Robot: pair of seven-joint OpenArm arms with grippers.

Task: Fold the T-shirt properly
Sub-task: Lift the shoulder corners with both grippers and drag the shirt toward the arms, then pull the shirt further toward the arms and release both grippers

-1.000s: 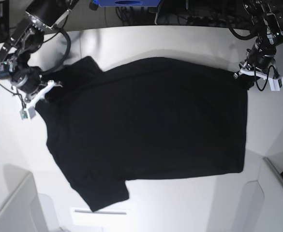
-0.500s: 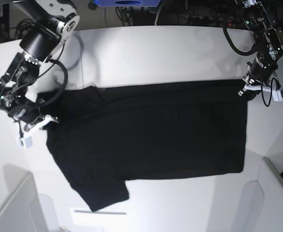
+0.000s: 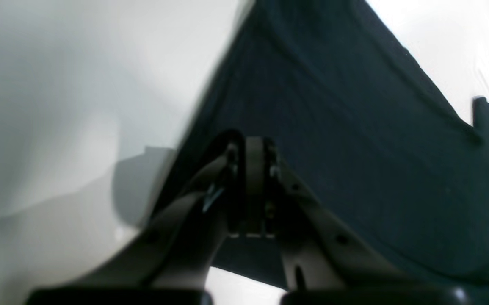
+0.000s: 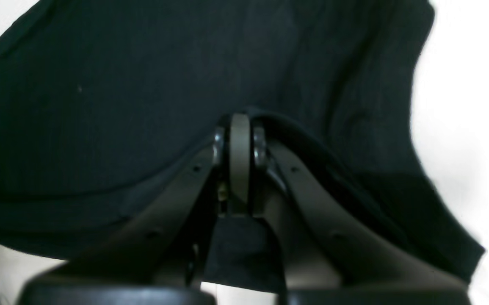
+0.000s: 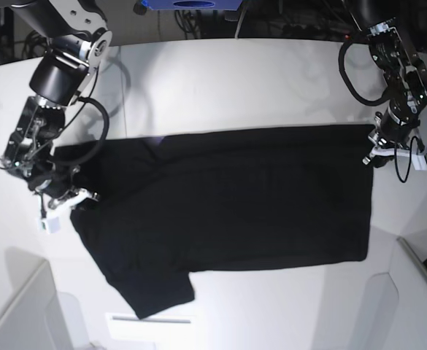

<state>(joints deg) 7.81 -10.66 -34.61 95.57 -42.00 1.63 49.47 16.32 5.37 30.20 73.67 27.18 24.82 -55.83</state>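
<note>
The black T-shirt (image 5: 228,204) lies spread on the white table (image 5: 220,80), its top edge folded toward the front. My left gripper (image 5: 374,159) is shut on the shirt's far right corner; in the left wrist view the gripper (image 3: 250,152) has its jaws closed on the cloth (image 3: 354,127). My right gripper (image 5: 78,198) is shut on the shirt's left shoulder edge; in the right wrist view the gripper (image 4: 238,127) pinches dark cloth (image 4: 121,106). One sleeve (image 5: 158,292) sticks out at the front left. No print shows.
Grey bins stand at the front left (image 5: 23,313) and front right (image 5: 410,299) corners. A blue object (image 5: 191,4) and cables sit behind the table's far edge. Bare white table shows behind the shirt.
Both grippers have drawn the shirt's far edge toward the front, folding it over. The top edge now lies lower and straighter, and the back sleeve is folded in.
</note>
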